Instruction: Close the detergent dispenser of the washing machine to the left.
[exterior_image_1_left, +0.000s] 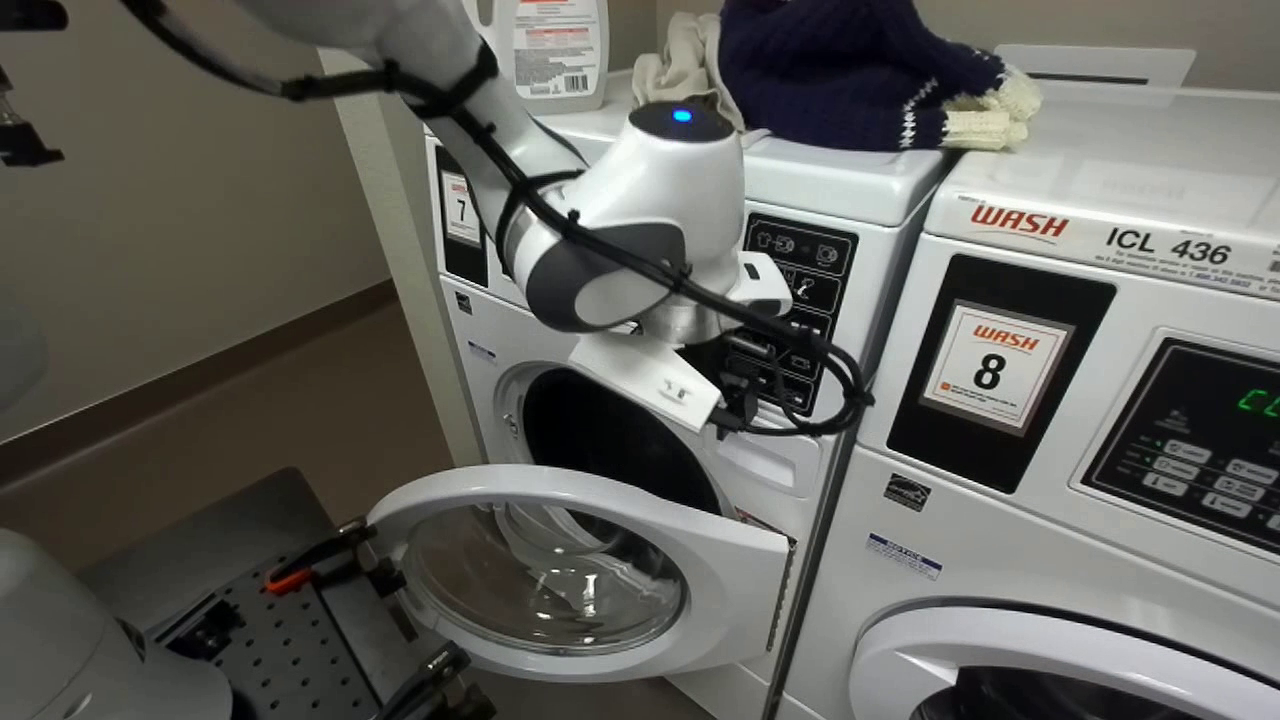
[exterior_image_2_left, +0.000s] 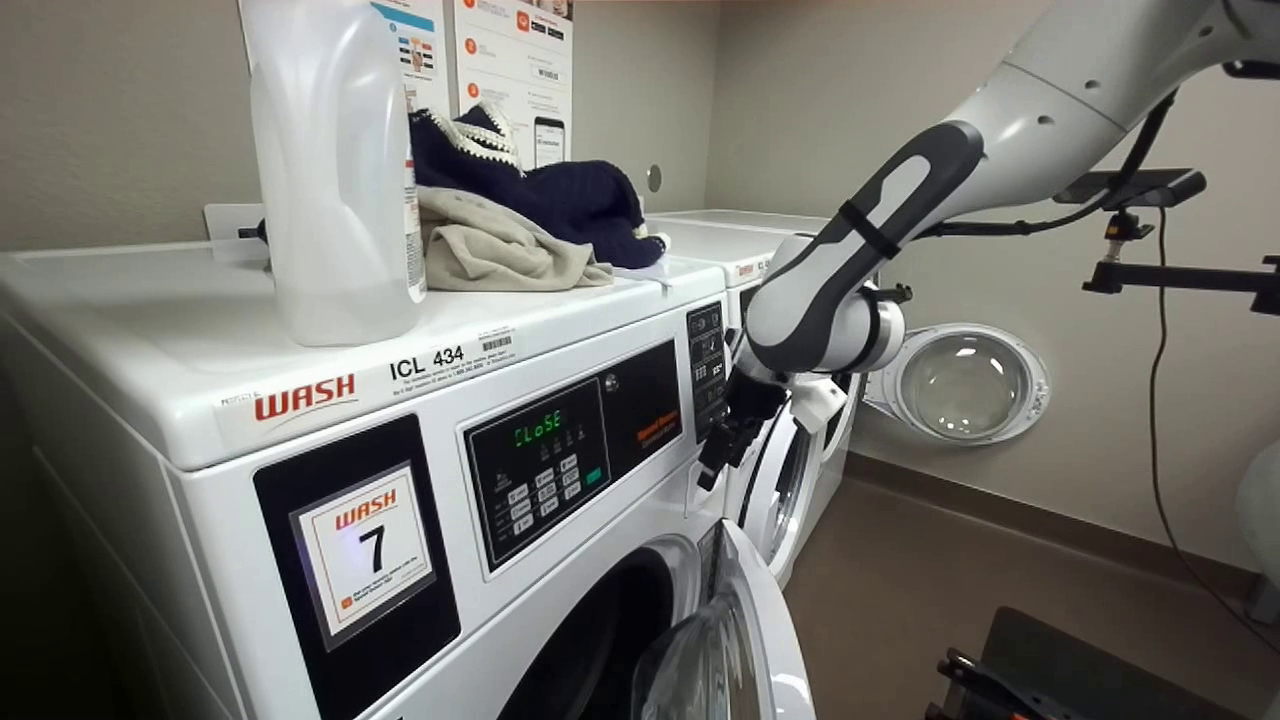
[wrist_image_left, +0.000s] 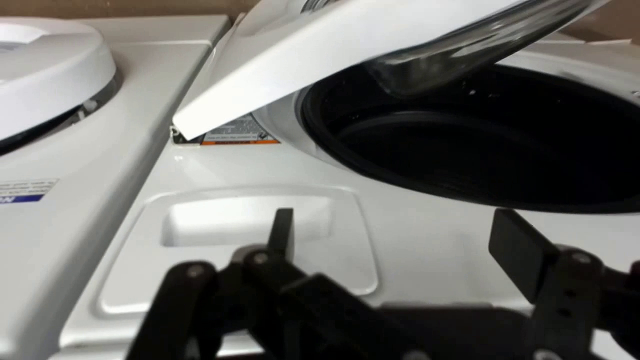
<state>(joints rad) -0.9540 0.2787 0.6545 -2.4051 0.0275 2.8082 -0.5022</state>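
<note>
The washing machine (exterior_image_1_left: 850, 185) marked 7 is white with a dark panel, and also shows in an exterior view (exterior_image_2_left: 225, 560). Its detergent dispenser (wrist_image_left: 340, 260) is a white rectangular front with a recessed grip. It looks flush with the machine face in the wrist view. It also shows in an exterior view (exterior_image_1_left: 765, 462), below the button panel. My gripper (wrist_image_left: 397, 240) is open and empty in front of the machine. Its left finger overlaps the dispenser's front, and its right finger is right of it. I cannot tell whether it touches. In an exterior view the gripper (exterior_image_2_left: 725, 455) points down beside the button panel.
The round glass door (exterior_image_1_left: 730, 590) of this machine stands open below the dispenser. The neighbouring washer marked 8 (exterior_image_1_left: 1060, 490) is alongside. A detergent bottle (exterior_image_2_left: 335, 200) and dark blue clothes (exterior_image_2_left: 590, 205) lie on top. Another open door (exterior_image_2_left: 885, 390) is farther off.
</note>
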